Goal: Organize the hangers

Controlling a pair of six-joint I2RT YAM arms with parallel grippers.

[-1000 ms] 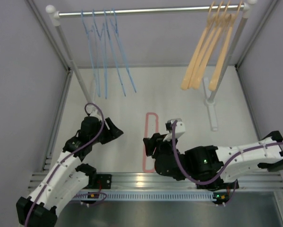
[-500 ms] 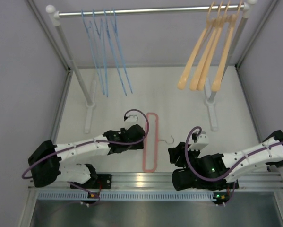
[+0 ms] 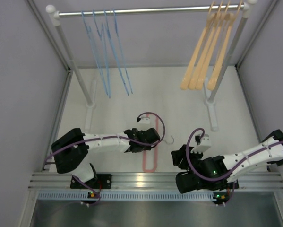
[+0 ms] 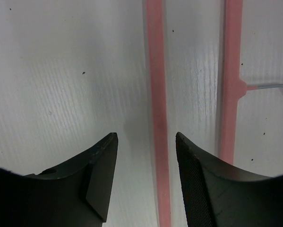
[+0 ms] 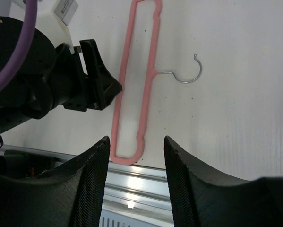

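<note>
A pink-red hanger [image 3: 144,161] with a metal hook [image 3: 168,138] lies flat on the white table. My left gripper [image 3: 149,138] is open and low over its middle. In the left wrist view one pink bar [image 4: 155,94] runs up between the open fingertips [image 4: 146,142], and the other bar [image 4: 231,94] and hook [image 4: 273,86] lie to the right. My right gripper [image 3: 178,158] is open and empty, just right of the hanger [image 5: 153,56]. Thin light-blue hangers [image 3: 106,52] and peach-orange hangers [image 3: 207,52] hang on the silver rail [image 3: 150,9].
The rack's posts stand on white feet at the left [image 3: 88,120] and right [image 3: 213,118] of the table. An aluminium track [image 3: 146,179] runs along the near edge. Grey walls close in both sides. The left gripper [image 5: 98,85] shows in the right wrist view.
My left arm swung right from the left side to over the pink hanger. My right arm pulled back from the hanger to its right. The hanging hangers sway slightly.
</note>
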